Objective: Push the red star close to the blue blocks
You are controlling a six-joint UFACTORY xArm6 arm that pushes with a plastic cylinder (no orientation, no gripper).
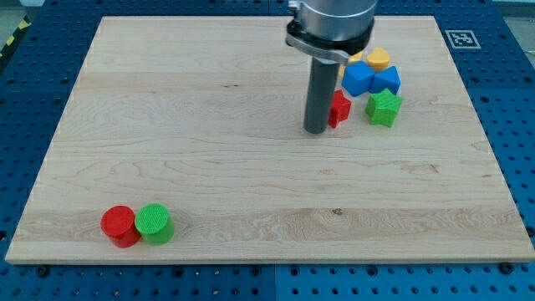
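The red star [339, 109] lies at the view's upper right, partly hidden behind the rod. My tip [315, 130] rests on the board against the star's left side. Two blue blocks [370, 80] sit just above and to the right of the star, a small gap apart from it. The left blue block [358, 79] is the nearer one. The right blue block [386, 80] touches it.
A green star [384, 108] sits to the right of the red star, under the blue blocks. A yellow block [379, 58] lies above the blue ones; another is mostly hidden by the arm. A red cylinder [119, 226] and a green cylinder [155, 224] stand at the lower left.
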